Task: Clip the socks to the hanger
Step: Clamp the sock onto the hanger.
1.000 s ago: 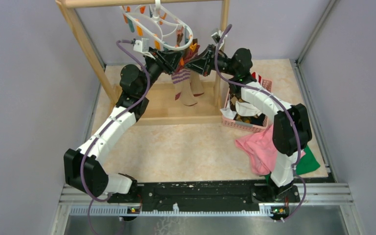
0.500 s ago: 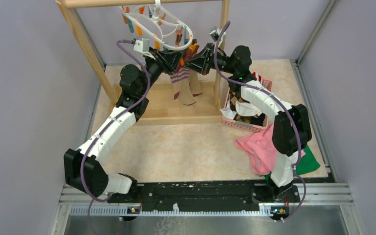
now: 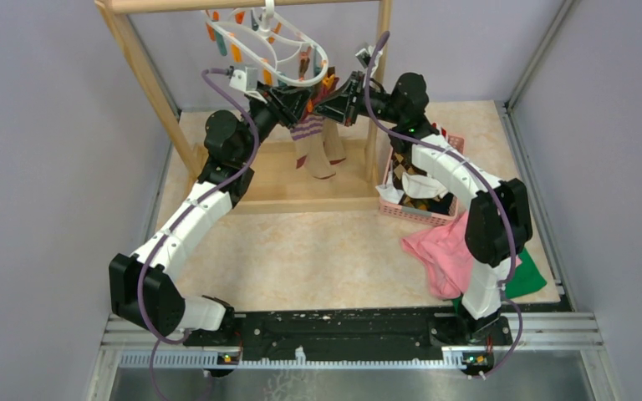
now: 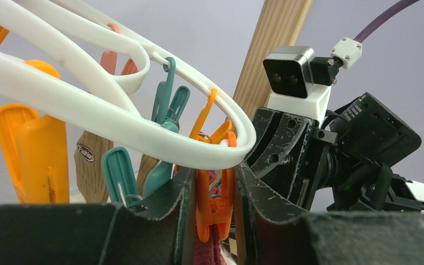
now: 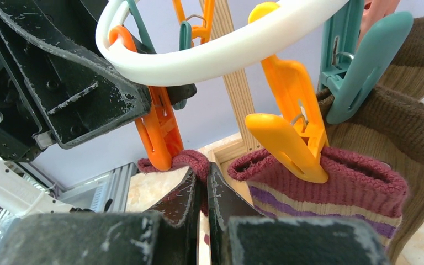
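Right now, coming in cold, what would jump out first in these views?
Both grippers meet nose to nose under the white hanger at the back: the left gripper squeezes an orange clip while the right gripper pinches a maroon sock cuff right at its mouth. To the right, a pink basket holds more socks.

White hanger (image 4: 88,113), orange clip (image 4: 212,215) + teal clip (image 4: 120,171)
1st sock (image 5: 331,193): maroon cuff, purple/tan stripes; 2nd cuff (image 5: 185,160) maroon; back sock (image 5: 411,116) olive-brown; basket (image 3: 410,210) + cloth (image 3: 439,255) pink; other cloth (image 3: 531,280) green.
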